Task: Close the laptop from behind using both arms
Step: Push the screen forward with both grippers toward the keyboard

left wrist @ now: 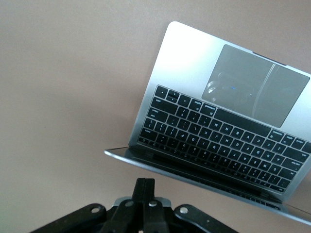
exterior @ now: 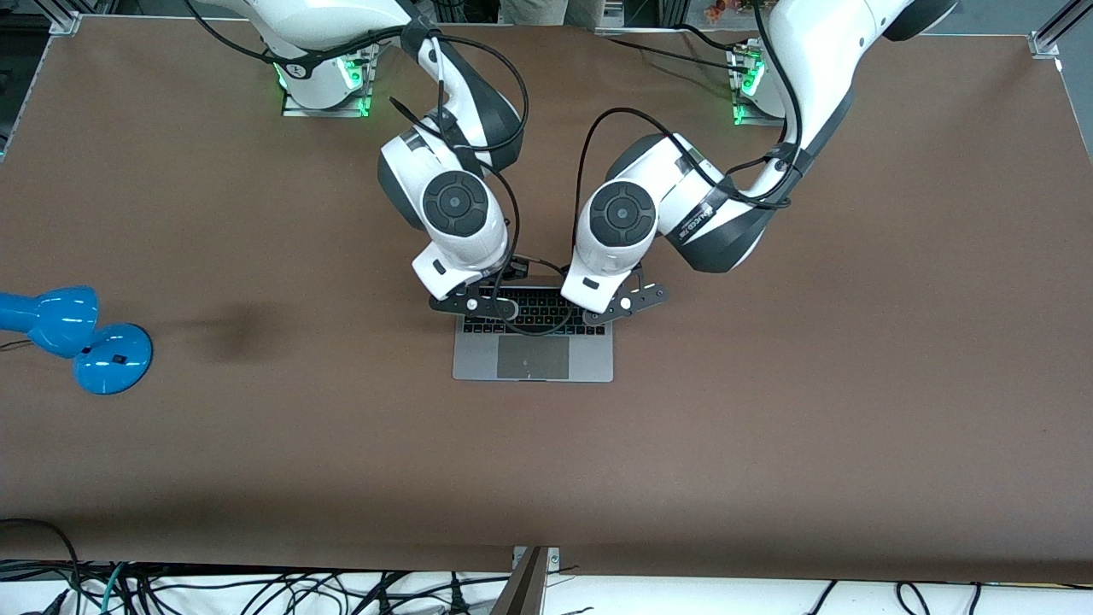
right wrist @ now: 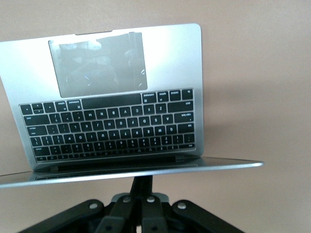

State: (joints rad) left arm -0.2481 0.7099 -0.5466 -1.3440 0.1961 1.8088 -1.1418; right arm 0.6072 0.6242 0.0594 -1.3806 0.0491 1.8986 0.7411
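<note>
The laptop (exterior: 533, 346) sits open mid-counter (exterior: 768, 410), its trackpad toward the front camera. Both hands hang over its hinge end — the left hand (exterior: 621, 306) and the right hand (exterior: 475, 304) side by side, one toward each arm's end of the lid's edge, likely to share the push. Each hand's fingers (left wrist: 144, 191) look pinched together, holding nothing — blunt pushers against the lid.
</note>
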